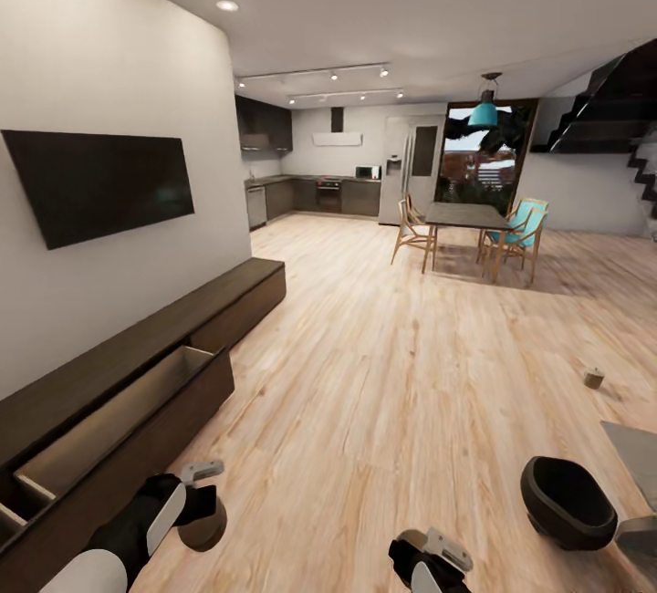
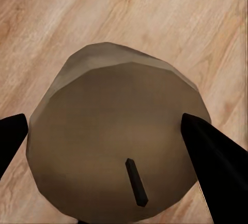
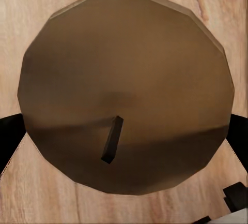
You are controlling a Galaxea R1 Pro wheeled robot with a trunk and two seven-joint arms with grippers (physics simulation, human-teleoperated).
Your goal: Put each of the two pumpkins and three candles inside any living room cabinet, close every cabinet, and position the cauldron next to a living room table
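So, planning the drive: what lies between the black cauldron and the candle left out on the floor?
In the head view, only bare wood floor separates the cauldron from the floor candle; a grey table corner sits just beside that stretch.

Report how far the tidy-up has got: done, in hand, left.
Done: nothing shows stored yet; the open drawer of the cabinet looks empty where visible.
In hand: the left gripper holds a candle; the right gripper holds a second candle.
Left: both go into the drawer, plus the third candle on the floor. No pumpkins in sight. Then the drawer needs shutting, and the cauldron may need placing.
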